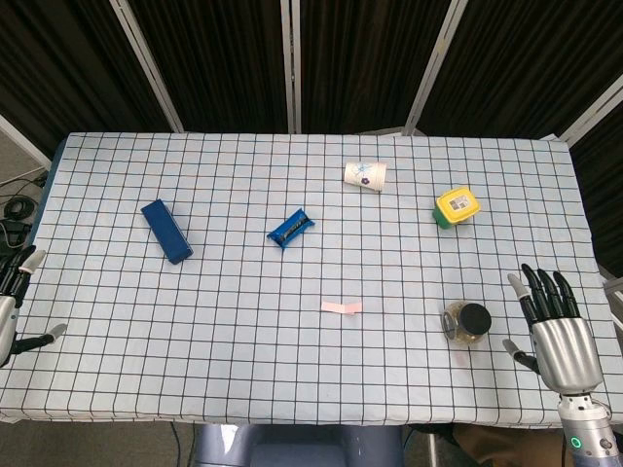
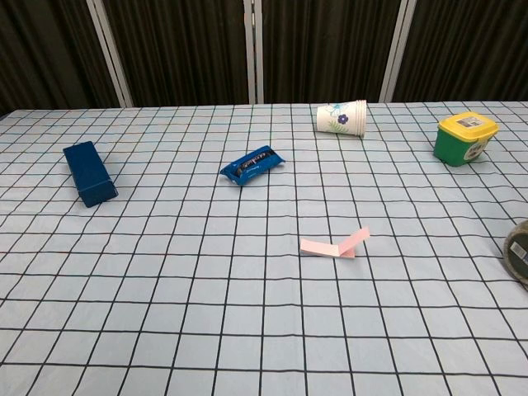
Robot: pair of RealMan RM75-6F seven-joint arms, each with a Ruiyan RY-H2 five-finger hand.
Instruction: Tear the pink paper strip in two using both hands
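The pink paper strip (image 1: pixel 342 307) lies flat on the checked tablecloth, a little right of centre; in the chest view the strip (image 2: pixel 334 245) shows one end folded up. My right hand (image 1: pixel 555 331) hovers at the table's right front, fingers spread and holding nothing, well to the right of the strip. My left hand (image 1: pixel 14 302) shows only partly at the left edge of the head view, fingers apart and empty, far from the strip. Neither hand appears in the chest view.
A glass jar with a black lid (image 1: pixel 466 323) lies just left of my right hand. Farther back are a tipped paper cup (image 1: pixel 365 176), a green tub with a yellow lid (image 1: pixel 457 207), a blue snack packet (image 1: pixel 291 230) and a dark blue box (image 1: pixel 165 231).
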